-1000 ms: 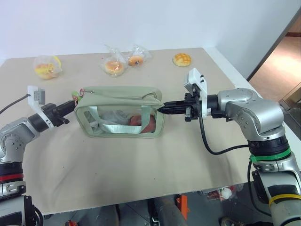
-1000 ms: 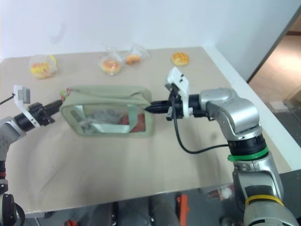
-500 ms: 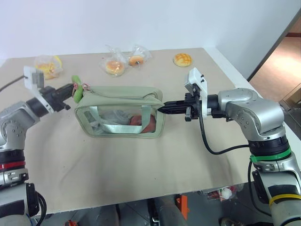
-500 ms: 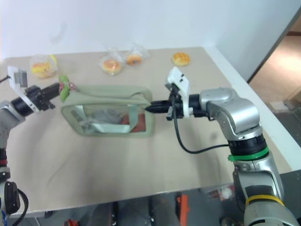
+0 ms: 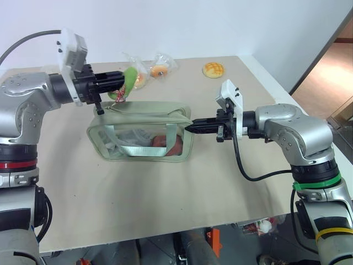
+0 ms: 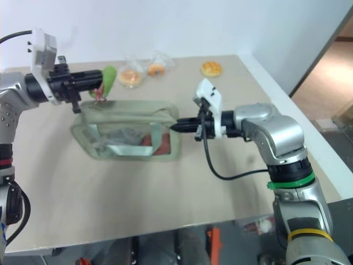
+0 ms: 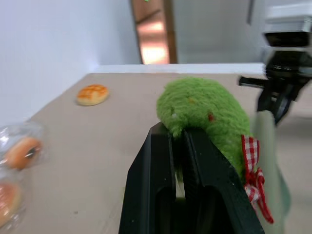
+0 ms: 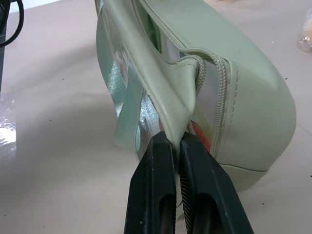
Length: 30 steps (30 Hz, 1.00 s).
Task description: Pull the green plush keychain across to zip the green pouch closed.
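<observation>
Gripping green plush keychain [image 5: 128, 79] in left gripper [image 5: 118, 81], above green pouch [image 5: 140, 138]; right gripper [image 5: 190, 127] clamped on pouch's end tab.

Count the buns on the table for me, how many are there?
4: one wrapped bun at the far left, two wrapped buns side by side at the far middle, one bare bun far right. More may hide inside the green pouch.
</observation>
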Each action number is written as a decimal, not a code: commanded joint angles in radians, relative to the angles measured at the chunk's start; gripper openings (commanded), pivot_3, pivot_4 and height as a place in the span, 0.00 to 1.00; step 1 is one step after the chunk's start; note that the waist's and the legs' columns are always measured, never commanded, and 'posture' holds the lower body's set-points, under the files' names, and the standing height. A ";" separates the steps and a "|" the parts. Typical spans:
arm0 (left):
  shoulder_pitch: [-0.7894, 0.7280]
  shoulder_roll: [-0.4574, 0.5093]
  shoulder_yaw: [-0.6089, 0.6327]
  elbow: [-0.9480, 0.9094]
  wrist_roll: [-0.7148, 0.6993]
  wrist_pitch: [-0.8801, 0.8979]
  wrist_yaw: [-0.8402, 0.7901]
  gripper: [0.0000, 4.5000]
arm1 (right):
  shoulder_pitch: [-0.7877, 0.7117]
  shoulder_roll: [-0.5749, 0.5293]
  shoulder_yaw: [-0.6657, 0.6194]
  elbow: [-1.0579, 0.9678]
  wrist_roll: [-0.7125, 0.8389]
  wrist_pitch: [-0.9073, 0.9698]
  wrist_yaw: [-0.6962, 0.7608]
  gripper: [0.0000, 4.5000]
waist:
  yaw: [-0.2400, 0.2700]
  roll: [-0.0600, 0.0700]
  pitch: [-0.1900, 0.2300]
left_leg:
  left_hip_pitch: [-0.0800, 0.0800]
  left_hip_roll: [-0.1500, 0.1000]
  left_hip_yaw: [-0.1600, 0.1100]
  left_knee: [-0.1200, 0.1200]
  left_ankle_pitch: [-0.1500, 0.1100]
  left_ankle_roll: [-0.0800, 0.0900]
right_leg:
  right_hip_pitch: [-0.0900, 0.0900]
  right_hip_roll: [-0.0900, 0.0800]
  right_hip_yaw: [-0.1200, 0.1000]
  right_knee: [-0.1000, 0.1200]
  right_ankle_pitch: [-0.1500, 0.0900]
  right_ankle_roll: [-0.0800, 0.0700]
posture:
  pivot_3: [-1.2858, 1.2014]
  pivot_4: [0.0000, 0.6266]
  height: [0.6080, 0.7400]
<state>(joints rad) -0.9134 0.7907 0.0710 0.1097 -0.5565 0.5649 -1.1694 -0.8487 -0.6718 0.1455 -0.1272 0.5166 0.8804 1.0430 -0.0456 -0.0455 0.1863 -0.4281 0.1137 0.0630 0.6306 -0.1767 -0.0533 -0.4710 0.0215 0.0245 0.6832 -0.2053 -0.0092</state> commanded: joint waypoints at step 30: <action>-0.206 -0.174 -0.239 0.202 0.284 -0.233 -0.181 0.07 | -0.012 0.002 -0.028 -0.030 0.028 0.012 -0.008 0.00 | 0.001 0.000 0.000 | -0.001 0.000 -0.001 0.003 0.000 0.001 | 0.000 0.002 0.002 0.000 0.002 0.001 | 0.52 0.24 1.00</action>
<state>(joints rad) -1.0950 0.6348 -0.1632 0.3561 -0.2554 0.3291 -1.3399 -0.8377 -0.6684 0.1446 -0.1328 0.5273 0.8987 1.0285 -0.0443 -0.0455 0.1863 -0.4295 0.1137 0.0618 0.6337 -0.1770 -0.0525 -0.4714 0.0231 0.0264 0.6833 -0.2035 -0.0081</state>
